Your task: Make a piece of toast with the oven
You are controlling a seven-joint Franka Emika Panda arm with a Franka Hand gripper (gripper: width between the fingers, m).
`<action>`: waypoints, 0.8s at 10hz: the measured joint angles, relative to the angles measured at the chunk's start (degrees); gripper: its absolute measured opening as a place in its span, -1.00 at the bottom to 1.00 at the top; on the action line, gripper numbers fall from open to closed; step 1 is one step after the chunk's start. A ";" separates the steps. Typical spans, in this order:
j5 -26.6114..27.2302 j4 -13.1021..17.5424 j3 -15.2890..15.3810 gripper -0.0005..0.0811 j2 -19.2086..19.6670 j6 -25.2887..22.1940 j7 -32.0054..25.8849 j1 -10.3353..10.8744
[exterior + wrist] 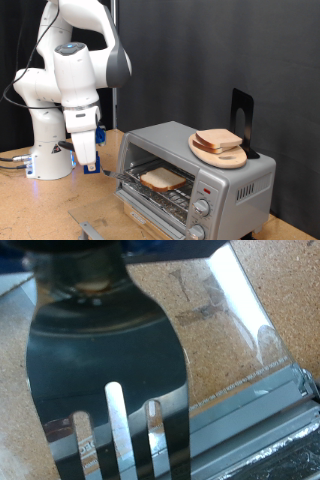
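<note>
Exterior view: we find the piece of toast (pixel 162 179) lying on the wire rack inside the oven (pixel 196 180), whose glass door (pixel 100 222) hangs open. The pincer (pixel 90 164) hovers near the oven's left side, above the bench (pixel 40 210). Wrist view: a slotted metal spatula (pixel 108 370) fills the frame; we cannot tell the pincer's state.
</note>
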 joint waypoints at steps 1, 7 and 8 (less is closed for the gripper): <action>0.23 -0.08 0.34 0.17 -0.24 0.01 0.47 0.37; 0.49 -0.53 2.54 0.17 -0.99 0.22 3.97 1.46; 0.49 -0.65 3.05 0.17 -1.03 0.43 4.55 1.46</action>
